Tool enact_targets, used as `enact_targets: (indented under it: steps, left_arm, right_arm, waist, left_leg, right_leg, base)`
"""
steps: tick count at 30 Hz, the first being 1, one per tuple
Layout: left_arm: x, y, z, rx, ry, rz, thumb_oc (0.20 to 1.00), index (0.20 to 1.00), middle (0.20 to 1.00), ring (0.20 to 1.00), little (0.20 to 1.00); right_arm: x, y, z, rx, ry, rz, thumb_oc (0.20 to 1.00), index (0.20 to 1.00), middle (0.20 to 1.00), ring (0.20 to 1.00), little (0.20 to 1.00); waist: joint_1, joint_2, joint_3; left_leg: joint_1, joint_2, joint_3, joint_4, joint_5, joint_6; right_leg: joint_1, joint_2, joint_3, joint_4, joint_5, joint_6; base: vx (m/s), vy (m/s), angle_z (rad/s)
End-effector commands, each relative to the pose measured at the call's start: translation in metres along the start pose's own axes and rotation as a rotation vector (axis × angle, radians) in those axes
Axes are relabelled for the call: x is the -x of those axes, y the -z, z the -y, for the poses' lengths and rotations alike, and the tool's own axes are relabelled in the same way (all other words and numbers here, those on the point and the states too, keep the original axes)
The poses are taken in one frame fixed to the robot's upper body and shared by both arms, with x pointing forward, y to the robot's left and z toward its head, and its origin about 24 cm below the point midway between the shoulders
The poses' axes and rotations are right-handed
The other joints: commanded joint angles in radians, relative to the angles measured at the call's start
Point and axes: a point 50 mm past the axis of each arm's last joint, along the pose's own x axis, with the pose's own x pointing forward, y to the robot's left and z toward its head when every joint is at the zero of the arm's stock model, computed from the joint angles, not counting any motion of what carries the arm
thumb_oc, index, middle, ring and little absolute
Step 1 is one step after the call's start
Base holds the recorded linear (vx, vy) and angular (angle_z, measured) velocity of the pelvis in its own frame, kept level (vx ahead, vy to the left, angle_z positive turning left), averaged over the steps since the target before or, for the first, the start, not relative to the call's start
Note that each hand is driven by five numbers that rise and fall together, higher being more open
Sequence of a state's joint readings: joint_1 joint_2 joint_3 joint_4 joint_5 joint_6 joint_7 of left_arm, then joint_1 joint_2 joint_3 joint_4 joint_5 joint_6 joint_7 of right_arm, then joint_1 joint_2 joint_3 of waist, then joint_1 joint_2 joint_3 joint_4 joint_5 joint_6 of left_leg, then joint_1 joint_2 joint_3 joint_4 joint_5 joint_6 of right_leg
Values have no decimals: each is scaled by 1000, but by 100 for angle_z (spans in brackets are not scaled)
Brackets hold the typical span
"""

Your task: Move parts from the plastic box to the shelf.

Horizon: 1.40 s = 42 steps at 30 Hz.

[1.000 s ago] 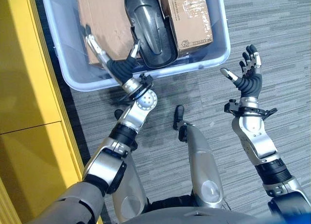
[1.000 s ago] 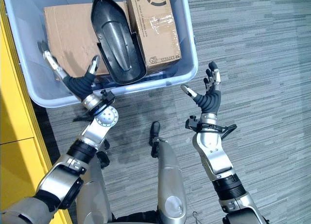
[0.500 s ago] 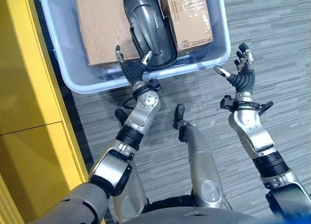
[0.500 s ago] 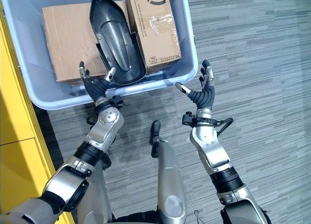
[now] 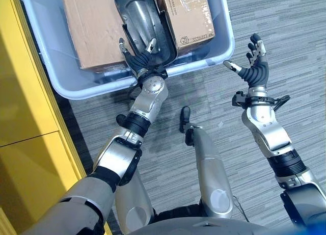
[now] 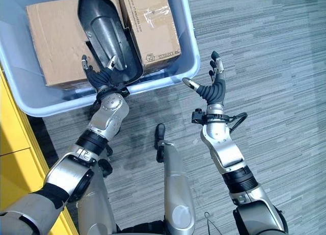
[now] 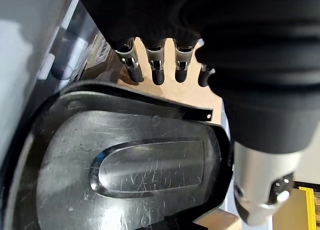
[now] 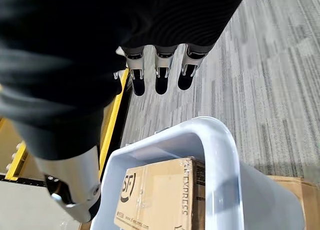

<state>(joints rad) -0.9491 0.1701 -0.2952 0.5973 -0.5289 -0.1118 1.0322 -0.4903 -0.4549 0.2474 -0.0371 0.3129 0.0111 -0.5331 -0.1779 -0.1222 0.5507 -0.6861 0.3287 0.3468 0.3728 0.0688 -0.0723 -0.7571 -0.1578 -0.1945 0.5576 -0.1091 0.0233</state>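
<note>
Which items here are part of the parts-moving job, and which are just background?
Job:
plastic box
black moulded part
large cardboard box
small cardboard box
left hand, open at the part
right hand, open, beside the box

Background:
yellow unit
grey carpet

Grey carpet [image 5: 285, 36] underfoot, laid in fine streaks of lighter and darker grey — it runs across the whole right side. Along the left edge, a yellow cabinet [image 5: 25, 123], flat-fronted, one horizontal seam crossing it — uneven light
</note>
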Motion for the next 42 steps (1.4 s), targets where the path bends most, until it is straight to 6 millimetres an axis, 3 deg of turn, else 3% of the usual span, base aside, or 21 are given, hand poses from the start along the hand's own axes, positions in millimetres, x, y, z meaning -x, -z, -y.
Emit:
enact_targets:
  steps: [1, 6, 11, 17, 24, 26, 30, 34, 39, 42]
  left_arm:
    - [0, 8, 3, -15, -23, -78, 1000, 1000, 1000, 1000, 1000]
    - [-2, 9, 9, 171, -53, -242, 1000, 1000, 1000, 1000, 1000]
    - [-8, 8, 8, -89, -10, -143, 1000, 1000, 1000, 1000, 1000]
    - [-17, 11, -2, 5, -85, -242, 1000, 1000, 1000, 1000, 1000]
    - [-21, 23, -16, -166, -143, -221, 1000, 1000, 1000, 1000, 1000]
    - [-23, 24, -19, -284, -153, -208, 1000, 1000, 1000, 1000, 1000]
    - [-32, 19, -25, -459, -151, -175, 1000, 1000, 1000, 1000, 1000]
    - [-32, 33, -33, -648, -96, -195, 1000, 1000, 1000, 1000, 1000]
    - [-37, 39, -44, -808, -69, -175, 1000, 1000, 1000, 1000, 1000]
    - [-37, 43, -50, -817, -86, -192, 1000, 1000, 1000, 1000, 1000]
  right_arm:
    - [-10, -17, 11, -23, 36, 64, 1000, 1000, 1000, 1000, 1000]
    - [-15, -20, 9, -15, 37, 64, 1000, 1000, 1000, 1000, 1000]
    - [-15, -19, 13, -29, 41, 60, 1000, 1000, 1000, 1000, 1000]
    - [-16, -27, 10, -40, 18, 107, 1000, 1000, 1000, 1000, 1000]
    - [-16, -27, 13, -107, 8, 84, 1000, 1000, 1000, 1000, 1000]
    - [-12, -18, 10, -225, -21, -3, 1000, 1000, 1000, 1000, 1000]
    - [-13, -16, 20, -212, 16, -11, 1000, 1000, 1000, 1000, 1000]
    - [-11, -12, 20, -140, -28, -23, 1000, 1000, 1000, 1000, 1000]
    - [-12, -16, 29, -88, -27, 5, 1000, 1000, 1000, 1000, 1000]
    - [-14, -20, 32, -95, -30, 12, 1000, 1000, 1000, 1000, 1000]
  waist:
    - [-9, -42, -31]
    - [-18, -44, -31]
    - [-26, -51, -31]
    - [-29, -45, -31]
    - [-26, -56, -31]
    - [-29, -59, -31]
    - [-32, -67, -31]
    - [-35, -73, -31]
    - [-44, -71, -31]
    - [-48, -70, -31]
  left_leg:
    - [-48, 28, -28, 139, -98, -81]
    - [-82, 30, -32, 183, -118, -79]
    - [-125, 37, -43, 231, -139, -76]
    - [-145, 34, -41, 252, -151, -75]
    - [-171, 42, -48, 254, -146, -83]
    - [-173, 47, -46, 257, -145, -84]
    - [-188, 54, -47, 253, -138, -90]
    - [-193, 58, -48, 252, -137, -91]
    - [-191, 60, -37, 251, -137, -91]
    - [-196, 62, -39, 256, -137, -93]
  right_leg:
    - [-8, 28, -9, 7, 9, 76]
    - [-38, 27, -5, 25, 8, 75]
    - [-75, 26, -6, 48, 9, 73]
    - [-99, 25, -1, 47, 15, 74]
    - [-119, 21, -11, 41, 24, 79]
    - [-124, 19, -14, 40, 29, 79]
    - [-140, 16, -26, 39, 37, 81]
    - [-146, 18, -32, 38, 43, 81]
    - [-148, 21, -30, 31, 46, 79]
    - [-155, 22, -25, 31, 45, 78]
  base:
    - [38, -13, -4]
    - [21, -11, -2]
    - [18, -20, -2]
    - [15, -6, -5]
    - [2, -20, 2]
    - [9, -19, 1]
    - [6, -14, -4]
    - [7, -27, 6]
    - [3, 17, -1]
    - [12, 43, -2]
